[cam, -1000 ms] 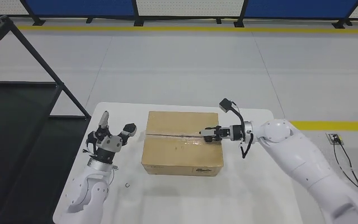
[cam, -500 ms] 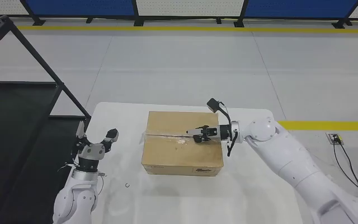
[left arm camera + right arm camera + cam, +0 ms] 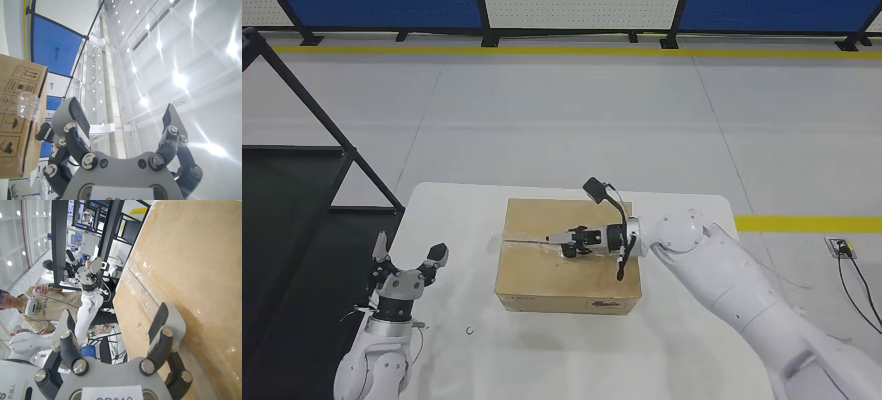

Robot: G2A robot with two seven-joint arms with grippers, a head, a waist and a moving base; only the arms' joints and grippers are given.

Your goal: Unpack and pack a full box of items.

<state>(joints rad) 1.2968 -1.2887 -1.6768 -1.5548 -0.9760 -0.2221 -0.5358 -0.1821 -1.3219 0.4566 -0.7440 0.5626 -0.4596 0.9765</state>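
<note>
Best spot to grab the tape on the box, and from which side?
Likely the crumpled loose tape end on the side face of the box toward the left claw. It stands off the cardboard, so it can be pinched; on top the tape lies flat along the seam. Approach from that side.

The left arm [image 3: 382, 352] and right arm [image 3: 722, 275] wore smooth white shells with rounded joints. The left hand [image 3: 122, 111] and right hand [image 3: 115, 313] each had a pale grey palm plate [image 3: 121, 174], black link bars pinned with silver screws [image 3: 88, 160], and two grey fingers [image 3: 174, 321] faced with black ribbed pads [image 3: 78, 115]. A white label [image 3: 113, 392] with dark print marked each plate. A black camera block [image 3: 594, 188] and a thin black cable [image 3: 621, 262] sat at the right wrist.
</note>
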